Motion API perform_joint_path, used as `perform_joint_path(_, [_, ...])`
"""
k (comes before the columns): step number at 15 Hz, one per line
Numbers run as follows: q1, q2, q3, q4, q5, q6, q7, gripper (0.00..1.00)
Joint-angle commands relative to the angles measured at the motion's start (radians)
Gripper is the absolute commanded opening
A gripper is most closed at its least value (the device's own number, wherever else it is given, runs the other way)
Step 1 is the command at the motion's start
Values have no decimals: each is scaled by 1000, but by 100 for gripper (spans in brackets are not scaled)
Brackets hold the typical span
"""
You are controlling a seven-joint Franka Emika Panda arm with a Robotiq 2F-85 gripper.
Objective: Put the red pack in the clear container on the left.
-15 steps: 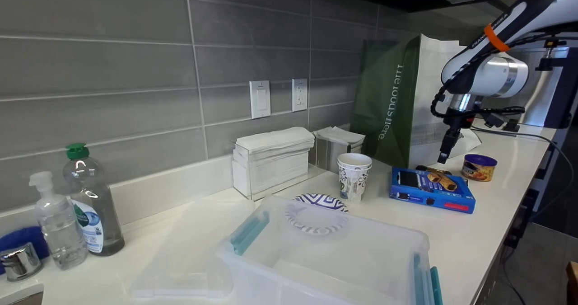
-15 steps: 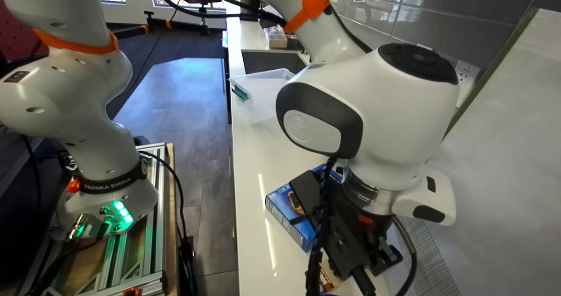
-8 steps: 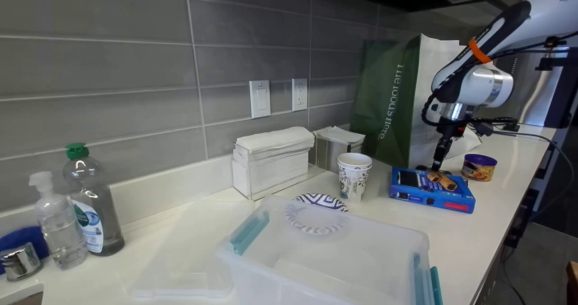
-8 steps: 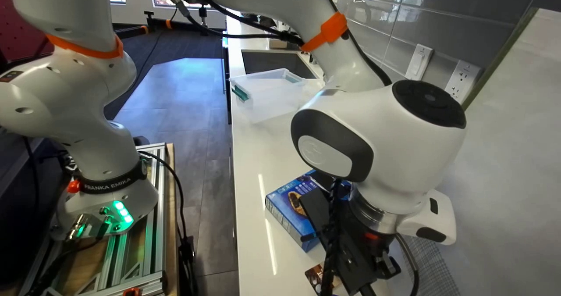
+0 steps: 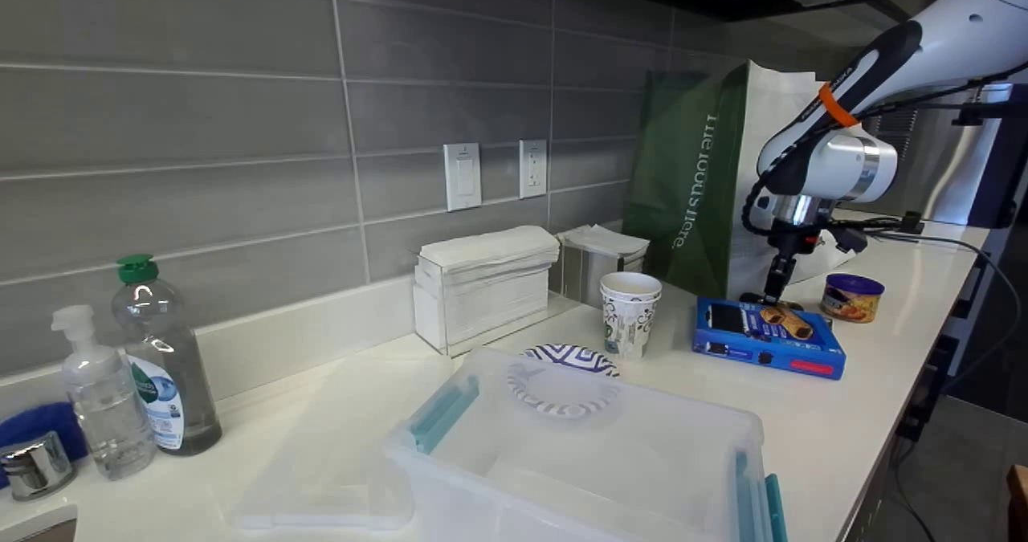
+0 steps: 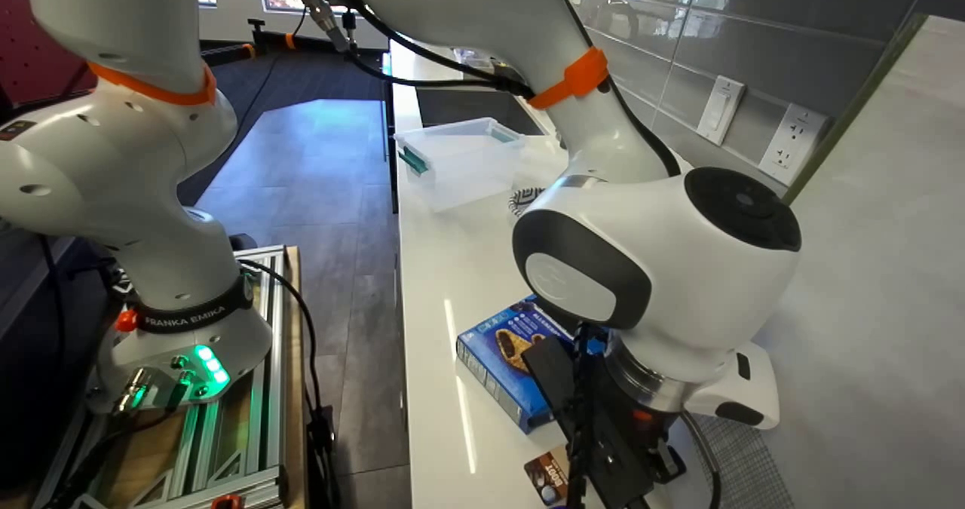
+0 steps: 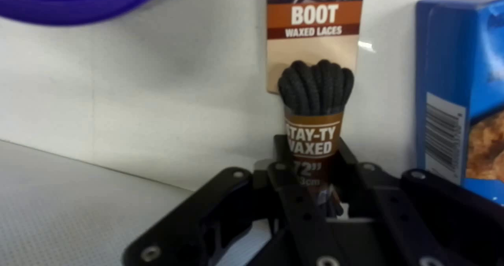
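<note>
Gripper (image 7: 314,151): clamped across label (image 7: 315,136) of Stay-Ty bootlace pack (image 7: 315,96), presumably the firmest hold | pack, likely the task's: on counter (image 5: 803,429), far right, just beyond blue snack-bar box (image 5: 768,340) | clear container (image 5: 594,462): near left, lid (image 5: 345,446) off beside it, presumably to receive it

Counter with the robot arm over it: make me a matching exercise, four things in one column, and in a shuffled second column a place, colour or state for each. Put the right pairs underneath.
Things
(1) Boot laces pack
(2) Clear container
(3) Paper cups
(4) Labelled bottle

Place, colour or state
(A) Nested one in another, upright
(B) Green-capped
(C) Between the two sides of the pincer
(D) Open-topped, with teal at opposite ends

Right pairs: 1-C; 2-D; 3-A; 4-B
</note>
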Motion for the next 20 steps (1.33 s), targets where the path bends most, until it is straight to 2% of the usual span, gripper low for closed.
perform_joint_path(1, [11,-109,-3,-68,-34,23,72,7])
perform_joint_path(6, [46,-353,-26,-173,-133,-48,112,7])
perform_joint_path(9, [80,-476,-28,-209,-170,-202,50,7])
perform_joint_path(11, [126,-554,-24,-242,-134,-265,-1,7])
perform_joint_path(14, [218,-647,-23,-266,-22,-400,-34,7])
perform_joint_path(20, [385,-726,-14,-298,236,-588,-30,7])
